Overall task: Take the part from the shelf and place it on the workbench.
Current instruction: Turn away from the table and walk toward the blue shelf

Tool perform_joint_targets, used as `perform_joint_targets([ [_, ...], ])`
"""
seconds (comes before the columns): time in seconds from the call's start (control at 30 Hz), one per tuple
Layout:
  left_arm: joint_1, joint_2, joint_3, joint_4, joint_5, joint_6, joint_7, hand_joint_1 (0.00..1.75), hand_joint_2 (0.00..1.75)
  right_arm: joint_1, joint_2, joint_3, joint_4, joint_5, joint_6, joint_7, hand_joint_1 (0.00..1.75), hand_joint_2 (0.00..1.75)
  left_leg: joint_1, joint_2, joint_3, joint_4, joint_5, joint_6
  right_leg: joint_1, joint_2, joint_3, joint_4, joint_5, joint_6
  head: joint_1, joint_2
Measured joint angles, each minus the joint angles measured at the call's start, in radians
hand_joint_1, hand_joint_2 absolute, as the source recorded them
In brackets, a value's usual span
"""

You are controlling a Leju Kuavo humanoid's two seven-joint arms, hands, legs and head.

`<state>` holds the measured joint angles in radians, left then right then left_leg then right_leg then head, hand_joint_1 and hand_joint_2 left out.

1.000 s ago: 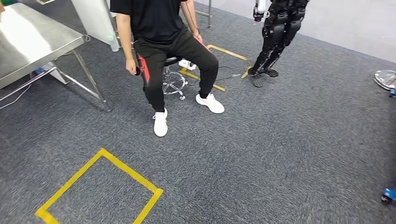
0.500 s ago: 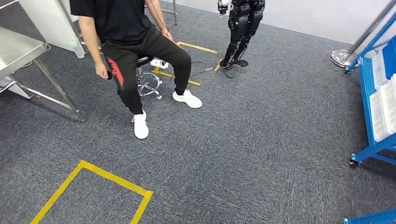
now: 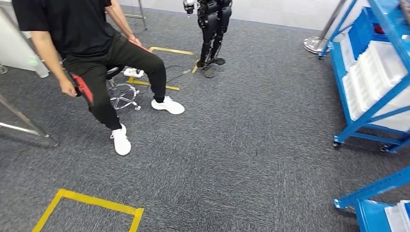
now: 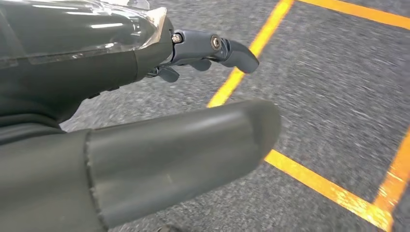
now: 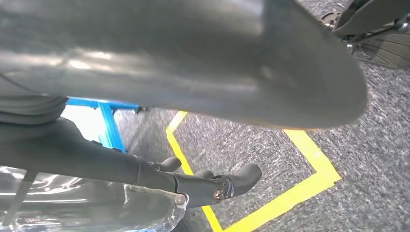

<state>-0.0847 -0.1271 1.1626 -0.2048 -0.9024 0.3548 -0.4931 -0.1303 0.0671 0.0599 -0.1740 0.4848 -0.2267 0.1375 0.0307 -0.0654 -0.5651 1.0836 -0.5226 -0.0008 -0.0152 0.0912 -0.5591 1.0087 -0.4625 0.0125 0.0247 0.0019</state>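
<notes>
A blue shelf (image 3: 360,121) with white bins (image 3: 377,67) stands at the right of the head view; what the bins hold is too small to tell. At the far left edge is a metal table leg (image 3: 24,128). In the left wrist view my left hand (image 4: 145,121) hangs over grey carpet, its thumb and dark fingers (image 4: 217,48) apart and holding nothing. My right hand (image 5: 193,96) also hangs over the carpet in the right wrist view, with its fingers (image 5: 217,186) apart and nothing in them.
A person (image 3: 87,38) sits on a wheeled stool (image 3: 121,94) at the left, feet out on the carpet. Another robot's black legs (image 3: 212,29) stand at the back. A yellow tape square (image 3: 87,203) marks the near floor. A second blue rack (image 3: 372,193) stands at the lower right.
The whole picture has shifted left, so the camera has turned to the right. The steel table has slid mostly out of the frame and the blue shelf has come in at the right.
</notes>
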Motion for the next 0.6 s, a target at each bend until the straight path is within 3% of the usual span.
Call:
perform_joint_targets([
  [0.07, 0.000, 0.000, 0.000, 0.001, -0.001, 0.001, -0.001, 0.00, 0.00, -0.004, -0.001, 0.000, 0.000, 0.000, 0.000, 0.001, 0.00, 0.00, -0.001, -0.029, 0.016, -0.041, 0.007, 0.007, 0.003, 0.023, -0.015, 0.006, 0.001, 0.014, 0.001, 0.000],
  [0.13, -0.001, -0.002, 0.000, 0.001, -0.002, 0.001, -0.001, 0.00, 0.00, -0.003, -0.002, 0.000, 0.000, 0.000, 0.000, 0.002, 0.00, 0.00, -0.009, -0.006, 0.017, -0.047, 0.011, 0.023, 0.003, 0.045, -0.028, 0.003, 0.007, 0.031, 0.001, 0.000],
  [0.2, -0.002, -0.003, 0.000, 0.000, -0.002, 0.002, -0.002, 0.00, 0.00, -0.001, -0.003, 0.000, 0.000, 0.000, 0.000, 0.002, 0.00, 0.00, -0.012, 0.021, 0.022, -0.059, 0.019, 0.041, 0.004, 0.011, -0.049, 0.034, -0.008, 0.036, 0.002, 0.000],
  [0.27, -0.002, -0.003, 0.000, 0.000, -0.002, 0.002, -0.002, 0.00, 0.00, -0.004, -0.003, 0.000, 0.000, 0.000, 0.000, 0.003, 0.00, 0.00, -0.016, 0.054, 0.024, -0.066, 0.022, 0.053, 0.005, -0.053, -0.106, 0.148, -0.058, 0.029, 0.004, 0.000],
  [0.33, -0.001, -0.002, 0.000, 0.000, -0.004, -0.002, -0.006, 0.00, 0.00, -0.005, -0.003, 0.000, 0.001, -0.003, 0.000, 0.003, 0.00, 0.00, -0.021, 0.085, 0.023, -0.066, 0.021, 0.057, 0.004, -0.076, -0.170, 0.279, -0.105, 0.028, 0.004, 0.000],
  [0.37, -0.001, -0.002, -0.001, 0.000, -0.005, -0.008, -0.011, 0.00, 0.00, -0.003, -0.003, 0.000, 0.001, -0.006, 0.000, 0.003, 0.00, 0.00, -0.022, 0.099, 0.023, -0.066, 0.020, 0.057, 0.004, -0.078, -0.180, 0.303, -0.109, 0.033, 0.004, 0.000],
  [0.4, -0.001, -0.002, -0.002, 0.000, -0.008, -0.017, -0.018, 0.00, 0.00, 0.000, -0.003, 0.000, 0.001, -0.012, -0.002, 0.002, 0.00, 0.00, -0.023, 0.112, 0.023, -0.066, 0.020, 0.056, 0.003, -0.081, -0.168, 0.283, -0.098, 0.040, 0.004, 0.000],
  [0.43, -0.001, -0.002, -0.004, 0.000, -0.010, -0.028, -0.028, 0.00, 0.00, 0.003, -0.004, -0.001, 0.001, -0.018, -0.003, 0.001, 0.00, 0.00, -0.023, 0.123, 0.024, -0.066, 0.019, 0.055, 0.003, -0.091, -0.133, 0.223, -0.076, 0.047, 0.004, 0.000],
  [0.5, -0.001, -0.001, -0.010, 0.000, -0.016, -0.047, -0.043, 0.00, 0.00, 0.006, -0.005, -0.004, 0.001, -0.030, -0.009, -0.005, 0.00, 0.00, -0.026, 0.143, 0.029, -0.065, 0.015, 0.049, 0.007, -0.138, -0.048, 0.071, -0.029, 0.050, 0.004, 0.000],
  [0.57, -0.001, -0.001, -0.016, 0.000, -0.021, -0.058, -0.051, 0.00, 0.00, 0.006, -0.005, -0.007, 0.001, -0.037, -0.014, -0.010, 0.00, 0.00, -0.029, 0.162, 0.035, -0.065, 0.008, 0.039, 0.014, -0.167, -0.013, 0.000, -0.007, 0.038, 0.004, 0.000],
  [0.6, -0.001, -0.001, -0.019, 0.000, -0.021, -0.062, -0.053, 0.00, 0.00, 0.007, -0.005, -0.008, 0.001, -0.039, -0.015, -0.011, 0.00, 0.00, -0.030, 0.172, 0.039, -0.067, 0.006, 0.033, 0.019, -0.160, -0.016, -0.001, -0.004, 0.031, 0.003, 0.000],
])
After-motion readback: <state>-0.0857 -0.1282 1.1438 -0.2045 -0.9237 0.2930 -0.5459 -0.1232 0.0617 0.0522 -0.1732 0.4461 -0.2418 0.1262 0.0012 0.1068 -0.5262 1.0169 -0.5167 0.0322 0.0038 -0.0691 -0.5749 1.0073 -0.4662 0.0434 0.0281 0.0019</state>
